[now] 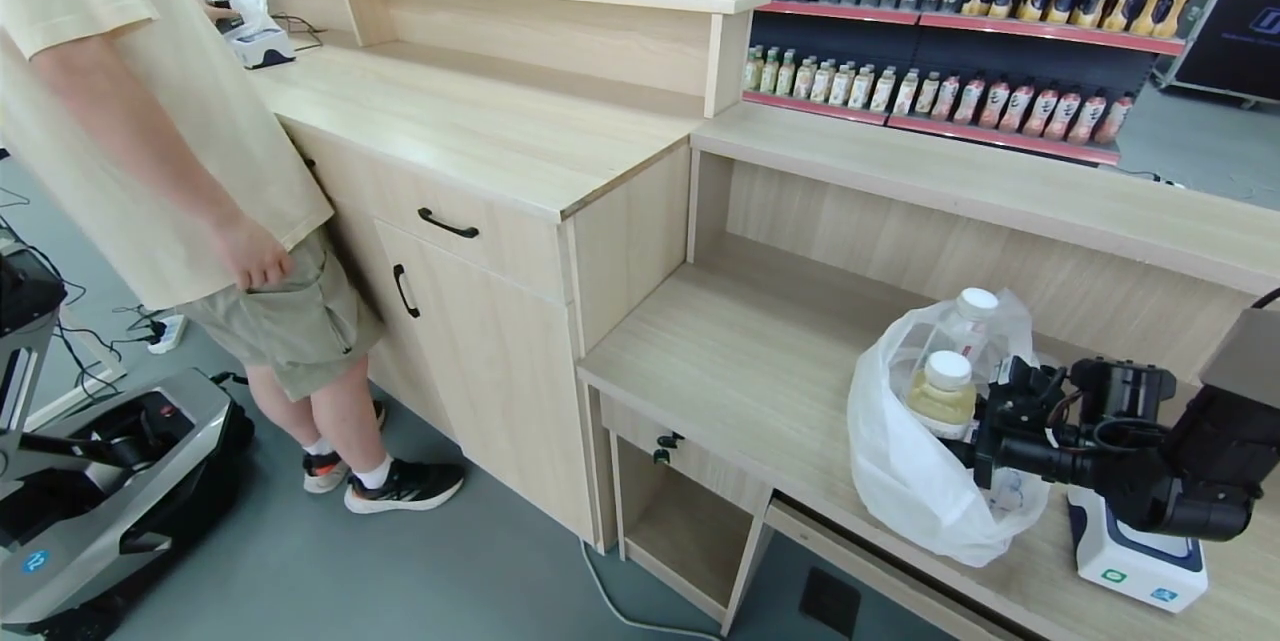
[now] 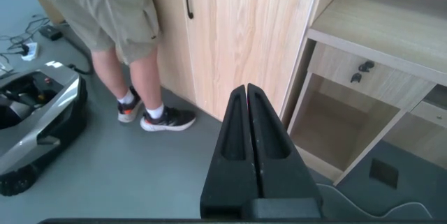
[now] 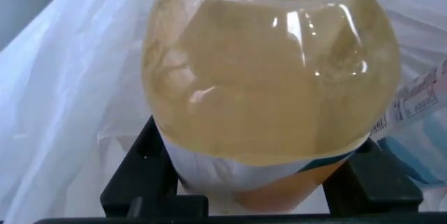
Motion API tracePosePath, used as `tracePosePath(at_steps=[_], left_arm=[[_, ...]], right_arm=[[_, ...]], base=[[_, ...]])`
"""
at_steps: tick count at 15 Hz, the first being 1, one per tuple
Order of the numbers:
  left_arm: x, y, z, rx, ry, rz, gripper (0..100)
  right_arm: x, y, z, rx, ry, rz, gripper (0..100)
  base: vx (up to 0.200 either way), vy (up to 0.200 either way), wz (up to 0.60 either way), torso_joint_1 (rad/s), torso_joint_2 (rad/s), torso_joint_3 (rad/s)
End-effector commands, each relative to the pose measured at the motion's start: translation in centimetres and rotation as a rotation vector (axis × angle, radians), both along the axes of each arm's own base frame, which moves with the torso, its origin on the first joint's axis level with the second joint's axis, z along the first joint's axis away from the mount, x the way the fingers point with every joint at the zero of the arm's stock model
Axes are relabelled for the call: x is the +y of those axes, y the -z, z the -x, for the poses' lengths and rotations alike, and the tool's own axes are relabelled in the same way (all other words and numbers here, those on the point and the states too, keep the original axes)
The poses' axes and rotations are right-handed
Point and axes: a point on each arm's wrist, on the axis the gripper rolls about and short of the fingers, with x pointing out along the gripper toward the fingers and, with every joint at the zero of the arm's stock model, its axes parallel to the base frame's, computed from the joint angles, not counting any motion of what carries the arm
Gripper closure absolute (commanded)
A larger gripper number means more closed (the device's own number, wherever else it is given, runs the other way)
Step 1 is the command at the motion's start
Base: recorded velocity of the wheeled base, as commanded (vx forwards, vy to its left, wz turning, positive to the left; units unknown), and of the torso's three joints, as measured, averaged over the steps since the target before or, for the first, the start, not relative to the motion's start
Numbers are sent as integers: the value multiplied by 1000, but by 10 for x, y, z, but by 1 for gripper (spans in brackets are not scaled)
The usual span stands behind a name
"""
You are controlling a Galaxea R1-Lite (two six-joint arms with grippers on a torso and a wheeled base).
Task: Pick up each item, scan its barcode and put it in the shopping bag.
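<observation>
A white plastic shopping bag (image 1: 905, 481) stands open on the low wooden counter (image 1: 740, 361) at the right. Inside it a bottle of pale yellow drink (image 1: 942, 399) with a white cap stands beside a clear bottle (image 1: 965, 321), also white-capped. My right gripper (image 1: 985, 436) is at the bag's mouth, shut on the yellow bottle. In the right wrist view the yellow bottle (image 3: 265, 77) sits between the black fingers (image 3: 143, 165), with the bag's film (image 3: 63, 77) around it. My left gripper (image 2: 247, 123) hangs low over the floor, shut and holding nothing.
A white and blue scanner (image 1: 1135, 556) sits on the counter right of the bag, under my right arm. A person (image 1: 170, 121) stands at the taller counter (image 1: 480, 121) to the left. Drink shelves (image 1: 940, 51) line the back. Below are a cupboard door (image 1: 480, 361) and open shelf (image 2: 335, 133).
</observation>
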Motion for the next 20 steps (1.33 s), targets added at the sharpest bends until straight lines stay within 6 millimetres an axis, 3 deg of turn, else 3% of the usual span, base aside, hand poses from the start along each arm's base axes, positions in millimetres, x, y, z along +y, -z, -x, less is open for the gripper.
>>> tracePosePath(at_steps=[1, 9, 10, 14, 20], left_arm=[[0, 0, 0, 0, 0, 0, 100], [0, 0, 0, 0, 0, 0, 100], [0, 0, 0, 0, 0, 0, 100], [0, 0, 0, 0, 0, 0, 100], [0, 0, 0, 0, 0, 0, 100]], right_arm=[[0, 12, -6, 17, -3, -6, 100], [0, 17, -6, 32, -2, -9, 100], [0, 16, -5, 30, -2, -9, 0], [0, 6, -3, 25, 5, -15, 0], [-12, -39, 19, -14, 64, -26, 0]], base=[[0, 0, 0, 0, 0, 0], [0, 0, 0, 0, 0, 0], [0, 0, 0, 0, 0, 0], [0, 0, 0, 0, 0, 0], [0, 0, 0, 0, 0, 0]])
